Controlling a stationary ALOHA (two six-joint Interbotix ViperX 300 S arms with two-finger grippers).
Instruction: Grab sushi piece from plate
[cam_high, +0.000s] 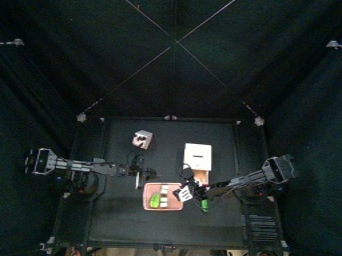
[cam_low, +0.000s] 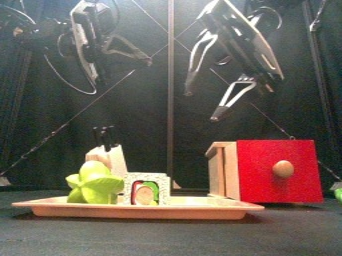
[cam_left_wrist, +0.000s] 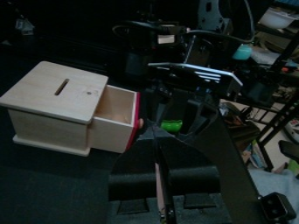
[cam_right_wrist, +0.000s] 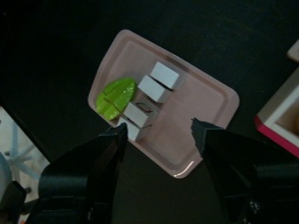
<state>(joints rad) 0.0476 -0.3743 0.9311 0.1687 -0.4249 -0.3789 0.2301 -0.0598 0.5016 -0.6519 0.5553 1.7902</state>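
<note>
The salmon-pink plate (cam_right_wrist: 193, 109) lies at the table's front and holds white sushi pieces (cam_right_wrist: 163, 77) and a green toy star fruit. In the front view one sushi roll (cam_low: 147, 190) stands on the plate (cam_low: 201, 207) beside the green star fruit. My right gripper (cam_right_wrist: 158, 136) is open and empty and hangs above the plate, apart from the sushi; it shows in the front view (cam_low: 211, 95) and the top view (cam_high: 198, 190). My left gripper (cam_left_wrist: 158, 188) is nearly shut and empty and hangs left of the plate (cam_high: 134, 177).
A wooden box with a red drawer front (cam_low: 267, 170) stands to the right behind the plate and also shows in the left wrist view (cam_left_wrist: 59, 105). A small knife block lies farther back.
</note>
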